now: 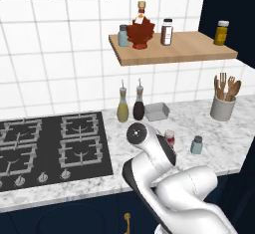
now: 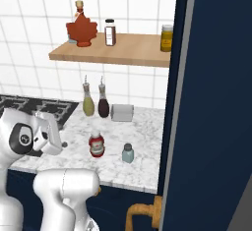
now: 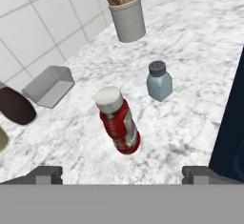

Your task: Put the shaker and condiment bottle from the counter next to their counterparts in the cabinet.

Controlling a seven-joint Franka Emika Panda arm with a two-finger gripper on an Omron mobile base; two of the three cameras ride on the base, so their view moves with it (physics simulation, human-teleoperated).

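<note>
Two shakers (image 1: pixel 196 145) (image 1: pixel 123 36); one red condiment bottle (image 3: pixel 118 120); two oil cruets (image 1: pixel 122 107) (image 1: pixel 139 105); two shelf jars (image 1: pixel 167 32) (image 1: pixel 221 33); one leaf-shaped bottle (image 1: pixel 140 29)

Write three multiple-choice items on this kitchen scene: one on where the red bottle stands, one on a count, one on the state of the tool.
1. Where does the red bottle stand?
A. on the wooden shelf
B. on the counter, beside the shaker
C. on the stove

2. How many things stand on the wooden shelf?
A. two
B. four
C. six

3. How is the tool?
A. open, holding nothing
B. shut on the red bottle
C. shut on the shaker

Answers:
1 B: the hand view shows the bottle upright on the marble with the shaker close by, apart from it.
2 B: a small shaker, a leaf-shaped bottle, a brown jar and a yellow jar line the shelf.
3 A: its two finger tips stand wide apart at the bottom of the hand view, with the bottle beyond them, not yet between them.
</note>
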